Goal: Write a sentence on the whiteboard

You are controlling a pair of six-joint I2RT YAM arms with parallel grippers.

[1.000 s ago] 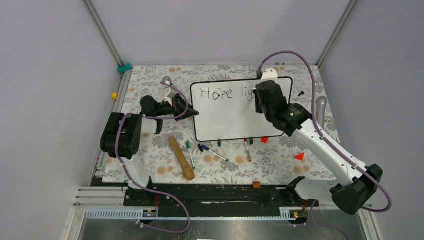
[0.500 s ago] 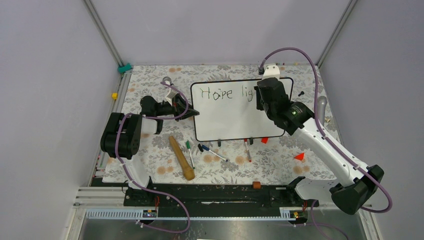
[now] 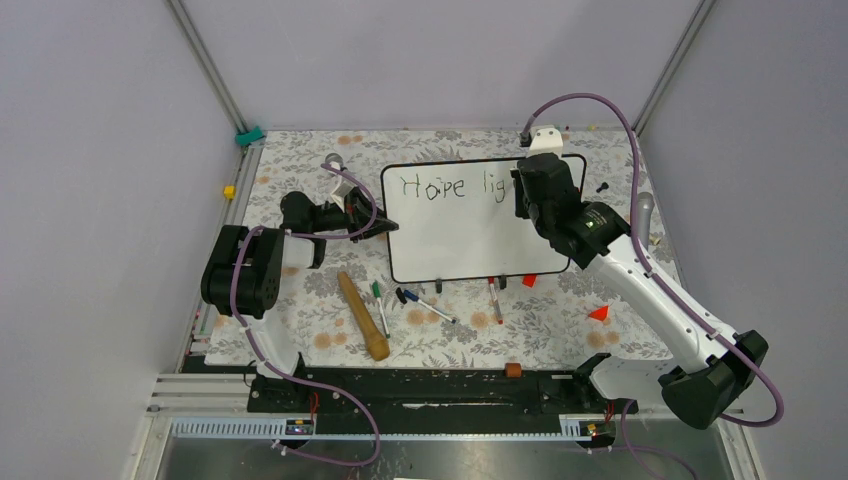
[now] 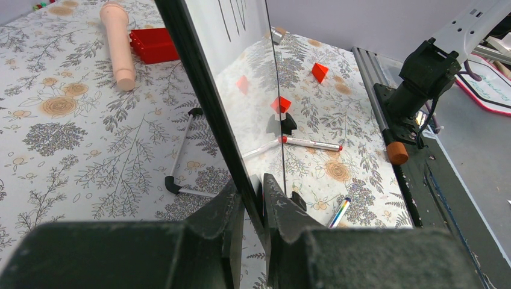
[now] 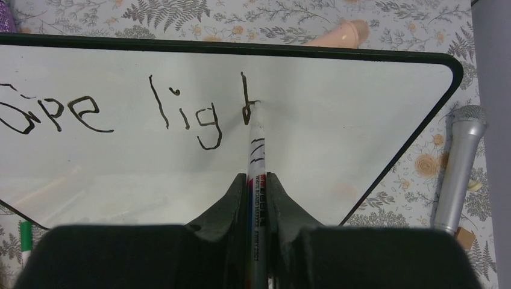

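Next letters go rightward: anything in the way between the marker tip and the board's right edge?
Nothing visible. The right pincer holds the marker with its tip on the whiteboard right of "lig"; the surface to its right is bare up to the frame. The microphone lies off the board, past that edge.

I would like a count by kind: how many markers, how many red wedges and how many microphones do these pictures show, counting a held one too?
Markers: 4
Red wedges: 2
Microphones: 1
Total: 7
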